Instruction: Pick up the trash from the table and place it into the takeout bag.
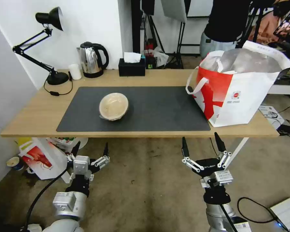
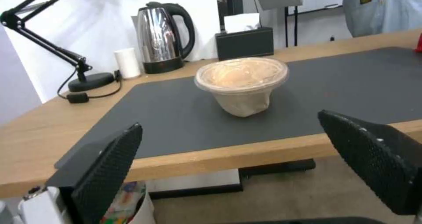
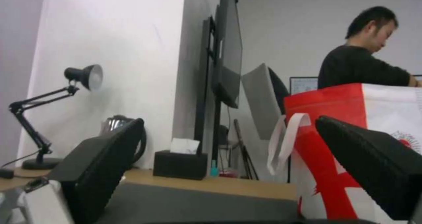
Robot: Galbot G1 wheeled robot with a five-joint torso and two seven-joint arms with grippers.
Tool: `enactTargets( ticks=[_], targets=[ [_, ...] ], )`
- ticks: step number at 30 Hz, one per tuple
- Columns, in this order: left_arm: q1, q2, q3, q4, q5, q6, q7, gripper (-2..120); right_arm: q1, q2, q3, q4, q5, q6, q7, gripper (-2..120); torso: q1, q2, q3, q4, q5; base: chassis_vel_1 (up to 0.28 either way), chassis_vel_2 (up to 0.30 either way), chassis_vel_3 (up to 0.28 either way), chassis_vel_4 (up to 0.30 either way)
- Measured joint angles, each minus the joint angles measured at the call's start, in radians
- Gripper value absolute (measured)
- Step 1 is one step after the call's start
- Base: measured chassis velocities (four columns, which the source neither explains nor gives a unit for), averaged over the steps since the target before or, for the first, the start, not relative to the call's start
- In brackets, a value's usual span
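Light wood table (image 1: 32, 119), grey mat (image 1: 158, 109) over middle. Big white and red bag (image 1: 238, 93) stands open at right end, soft sides, may sag. Tan bowl (image 1: 113, 106) sits mid-mat, looks light, thin, easy to squash; grab by rim. Left gripper (image 1: 90, 152) and right gripper (image 1: 203, 145) hang below table edge, fingers spread, holding nothing.
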Motion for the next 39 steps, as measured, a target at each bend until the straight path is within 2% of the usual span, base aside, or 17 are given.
enactTargets(
  ticks=[6,24,39],
  targets=[
    [0.000,0.000,0.000,0.000,0.000,0.000,0.000,100,0.013,-0.037,-0.004,-0.034,0.001,0.009,-0.008,100,0.000,0.000,0.000,0.0000,-0.0001,0.000,0.000,0.000,0.000],
    [0.000,0.000,0.000,0.000,0.000,0.000,0.000,100,-0.013,-0.064,-0.042,-0.049,-0.026,0.009,0.012,100,0.000,0.000,0.000,0.0000,-0.0001,0.000,0.000,0.000,0.000],
    [0.000,0.000,0.000,0.000,0.000,0.000,0.000,100,-0.035,-0.036,-0.081,-0.028,-0.035,-0.044,0.125,100,0.000,0.000,0.000,-0.0001,-0.0001,0.000,0.000,0.000,0.000]
  ],
)
